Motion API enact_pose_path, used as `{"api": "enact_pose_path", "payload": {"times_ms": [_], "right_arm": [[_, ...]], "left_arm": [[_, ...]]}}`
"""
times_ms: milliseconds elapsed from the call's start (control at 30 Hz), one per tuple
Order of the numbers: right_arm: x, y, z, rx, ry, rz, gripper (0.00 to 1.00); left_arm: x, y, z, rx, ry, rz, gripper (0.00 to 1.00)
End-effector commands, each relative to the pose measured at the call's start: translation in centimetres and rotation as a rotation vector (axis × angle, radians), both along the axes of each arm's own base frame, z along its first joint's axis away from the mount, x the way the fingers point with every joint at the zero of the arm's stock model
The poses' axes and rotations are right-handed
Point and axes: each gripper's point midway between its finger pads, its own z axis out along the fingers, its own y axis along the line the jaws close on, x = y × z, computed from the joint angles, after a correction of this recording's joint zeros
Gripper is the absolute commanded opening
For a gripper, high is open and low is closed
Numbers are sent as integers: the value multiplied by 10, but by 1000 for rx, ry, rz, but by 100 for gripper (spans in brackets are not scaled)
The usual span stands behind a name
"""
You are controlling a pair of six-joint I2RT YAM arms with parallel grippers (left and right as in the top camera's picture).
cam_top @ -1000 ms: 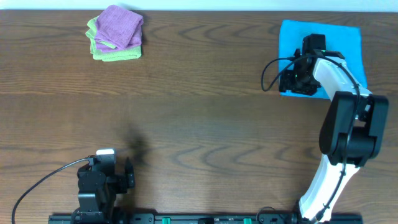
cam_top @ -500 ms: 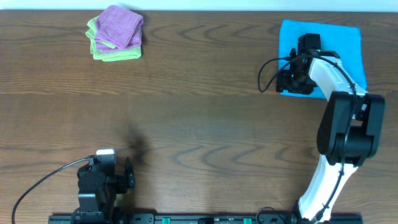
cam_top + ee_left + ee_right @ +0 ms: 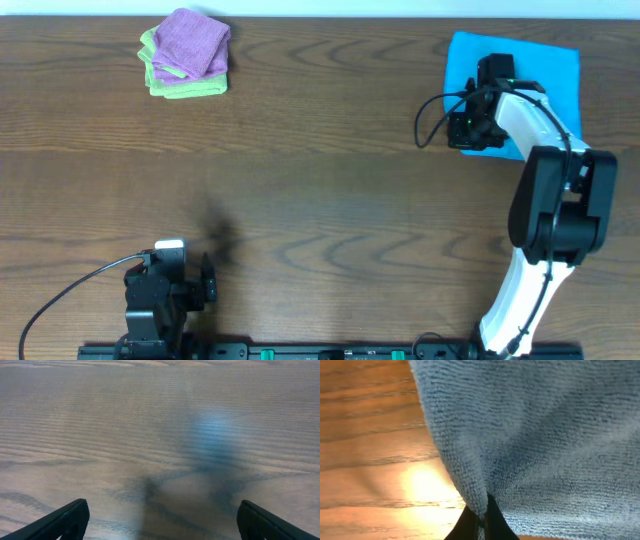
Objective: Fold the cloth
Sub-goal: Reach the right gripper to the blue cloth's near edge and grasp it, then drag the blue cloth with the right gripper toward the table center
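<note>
A blue cloth (image 3: 530, 62) lies flat at the table's back right. My right gripper (image 3: 470, 138) sits over its near left corner and is shut on that corner. In the right wrist view the cloth (image 3: 540, 435) fills most of the picture, and a pinched fold of it runs down between the dark fingertips (image 3: 495, 522) of the gripper (image 3: 481, 522). My left gripper (image 3: 160, 520) hangs open over bare wood at the front left, its two fingers (image 3: 65, 520) wide apart with nothing between them.
A folded purple cloth (image 3: 190, 42) rests on a folded green cloth (image 3: 185, 85) at the back left. The left arm's base (image 3: 160, 295) sits at the front edge. The right arm (image 3: 550, 200) reaches from the front right toward the back.
The right gripper has crept slightly to the left and closed on the blue cloth's near left corner. The left arm has not moved.
</note>
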Motion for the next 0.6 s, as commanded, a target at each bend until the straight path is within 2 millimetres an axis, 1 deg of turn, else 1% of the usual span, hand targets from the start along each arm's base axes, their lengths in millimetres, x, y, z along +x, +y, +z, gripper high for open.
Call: {"api": "enact_pose_path", "payload": {"times_ms": [0,200,367,500,567], "right_arm": [[-8,35,-14,77,51,58,1],[-23,79,-14,116,106,148,1],[-44,134,-13,162,155,265,1],[-65,184,-11,214,186,373,1],[-80,213,-10,230,203,444,1]], "left_arm": [[-8,0,-24,12,76,-9,95],[-8,0,-24,12,76,-9,95],[-8,0,-24,12,76,-8,95],[-8,0,-24,12,76,-9,96],[-8,0,-24,12,76,-8,95]]}}
